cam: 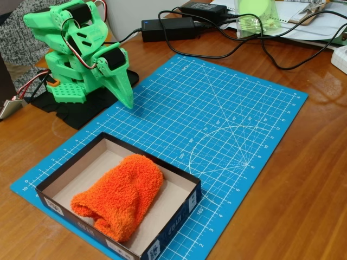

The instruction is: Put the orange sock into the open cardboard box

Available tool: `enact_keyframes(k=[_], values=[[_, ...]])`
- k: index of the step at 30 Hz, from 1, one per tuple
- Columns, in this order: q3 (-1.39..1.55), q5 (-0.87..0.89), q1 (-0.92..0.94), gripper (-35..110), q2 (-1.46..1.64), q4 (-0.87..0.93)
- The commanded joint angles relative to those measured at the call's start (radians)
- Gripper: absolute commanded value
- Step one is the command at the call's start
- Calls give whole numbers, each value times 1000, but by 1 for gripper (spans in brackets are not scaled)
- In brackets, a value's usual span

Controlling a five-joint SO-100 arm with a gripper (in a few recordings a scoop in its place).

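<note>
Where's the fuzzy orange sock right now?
In the fixed view, the fuzzy orange sock lies inside the shallow open cardboard box at lower left, on the blue cutting mat.

Count, fixed view: one green arm [81,54] with one gripper [126,100], folded back at its base. One orange sock [120,195]. One open cardboard box [187,197]. One blue cutting mat [227,124]. One wooden table [303,206]. Two black power bricks: one [169,28] at the table's back edge, a second [203,10] behind it. One clear green-tinted plastic item [257,16] at the back, can't tell what it is. One stack of papers [303,21] top right, sheet count unreadable. Black cables: several, tangled, no exact count.
</note>
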Motion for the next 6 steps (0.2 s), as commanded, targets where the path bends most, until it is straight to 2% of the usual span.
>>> enact_keyframes(k=[1, 6], values=[[3, 11, 18, 0, 20, 5], [3, 11, 18, 0, 20, 5]])
